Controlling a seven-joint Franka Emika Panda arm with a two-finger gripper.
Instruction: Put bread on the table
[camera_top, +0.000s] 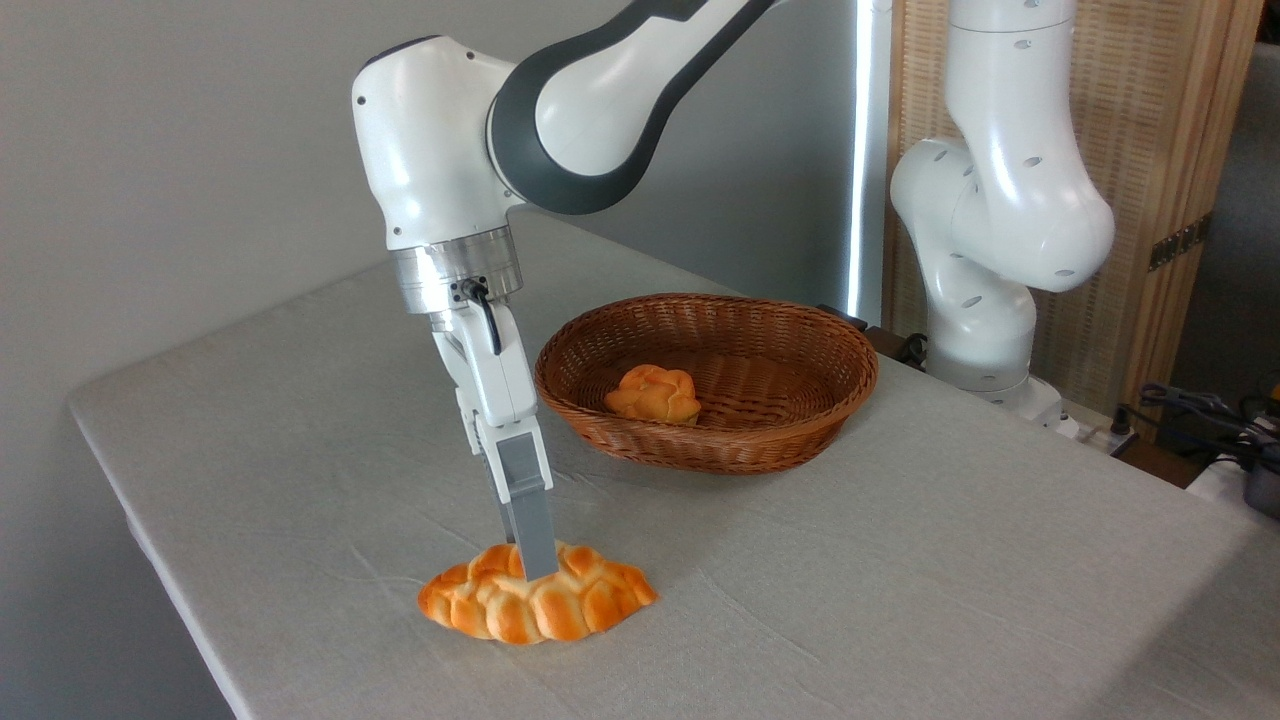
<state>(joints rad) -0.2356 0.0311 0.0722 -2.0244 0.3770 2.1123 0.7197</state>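
The bread (560, 605), a braided golden-orange loaf, lies on the grey cloth of the table (900, 600) near its front left edge. My gripper (538, 570) points down at a slant onto the middle of the loaf. I see it edge-on, so mostly the near grey finger (527, 510) shows, with its tip low against the top of the loaf. The other finger is partly hidden behind it. The gripper is open, but whether it has any hold on the loaf is unclear.
A brown wicker basket (800, 410) stands behind the loaf, to the right, with a small round orange bun (655, 393) inside. The arm's white base (985, 330) is at the far right edge, with cables (1190, 405) beside it.
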